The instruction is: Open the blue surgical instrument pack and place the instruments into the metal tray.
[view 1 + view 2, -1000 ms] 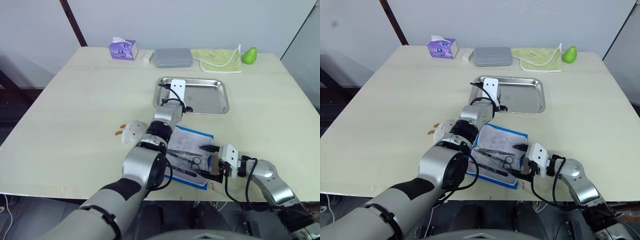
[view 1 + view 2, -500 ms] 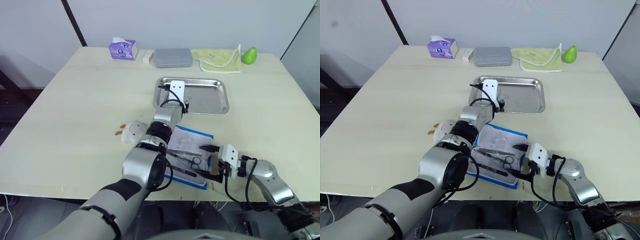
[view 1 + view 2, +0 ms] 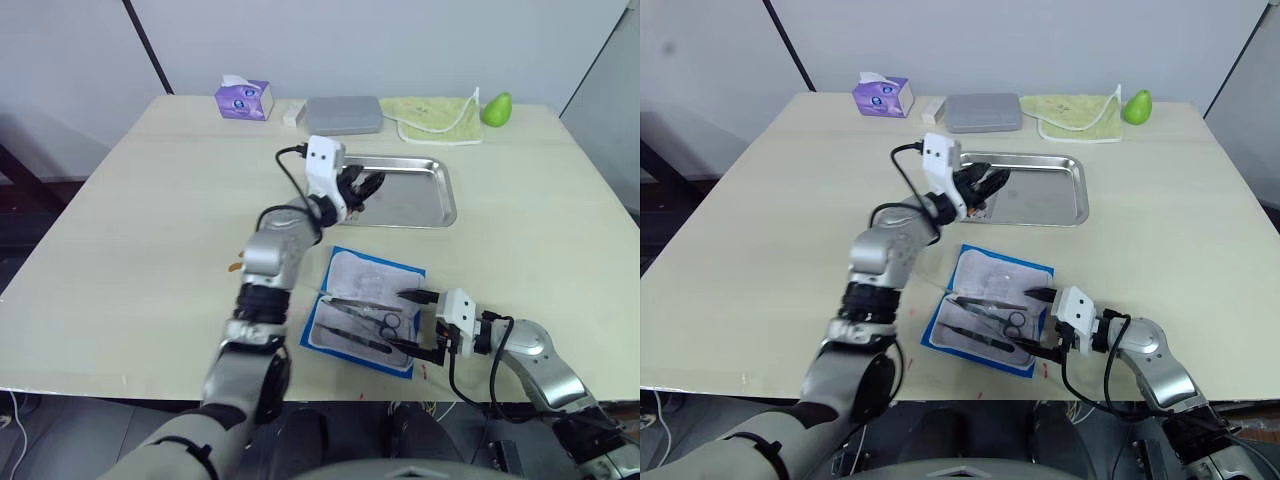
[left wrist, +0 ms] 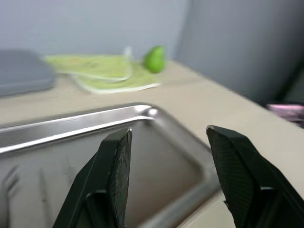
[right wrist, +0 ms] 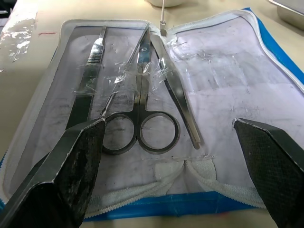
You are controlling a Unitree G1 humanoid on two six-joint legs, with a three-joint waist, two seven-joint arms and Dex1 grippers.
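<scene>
The blue surgical instrument pack [image 3: 365, 310] lies unfolded near the table's front edge, pale lining up. Several instruments rest on the lining under clear film: scissors [image 5: 142, 118], tweezers [image 5: 176, 97] and a flat-handled tool [image 5: 88, 80]. My right gripper [image 3: 415, 322] sits at the pack's right edge, open, both fingers reaching in over that edge, with nothing held. The metal tray [image 3: 420, 208] stands beyond the pack. My left gripper [image 3: 362, 186] hovers above the tray's left end, open and holding nothing; the tray's rim [image 4: 71, 124] runs past its fingers.
Along the far edge stand a purple tissue box [image 3: 245, 99], a small white block [image 3: 293, 114], a grey case [image 3: 345, 115], a green cloth [image 3: 435, 118] and a green pear [image 3: 496, 109]. Bare tabletop spreads on the left and right.
My left arm has lifted and swung out to the left, uncovering the pack; its gripper stays over the tray's left end. The right gripper has not moved.
</scene>
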